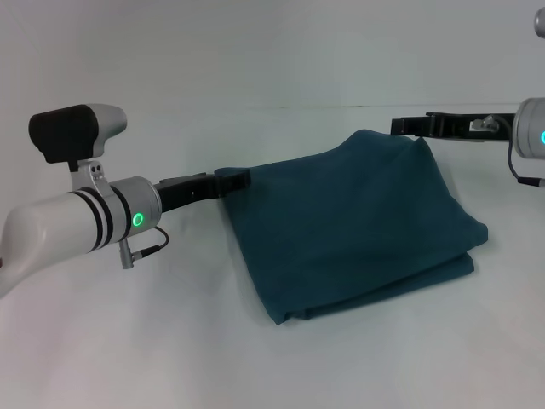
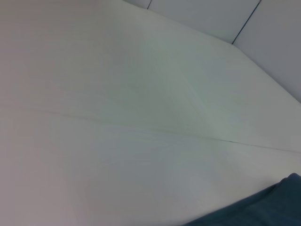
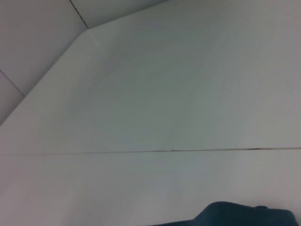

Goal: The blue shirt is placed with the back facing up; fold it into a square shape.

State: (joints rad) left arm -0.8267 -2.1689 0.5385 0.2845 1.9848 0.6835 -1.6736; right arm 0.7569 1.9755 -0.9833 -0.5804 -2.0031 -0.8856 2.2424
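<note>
The blue shirt [image 1: 349, 221] lies folded over on the white table [image 1: 170, 341], plain teal fabric showing, with its far edge lying on the tabletop. My left gripper [image 1: 234, 181] is open at the far left corner of that edge and my right gripper [image 1: 409, 126] is part open above the far right corner. Neither is shut on the cloth, which rests on the table. A strip of the blue shirt [image 2: 254, 209] shows at the edge of the left wrist view. A small bulge of the shirt [image 3: 240, 214] shows in the right wrist view.
A thin seam line [image 2: 141, 128] crosses the white tabletop. The table's far edge meets a pale panelled wall [image 3: 37, 37]. Nothing else stands on the table.
</note>
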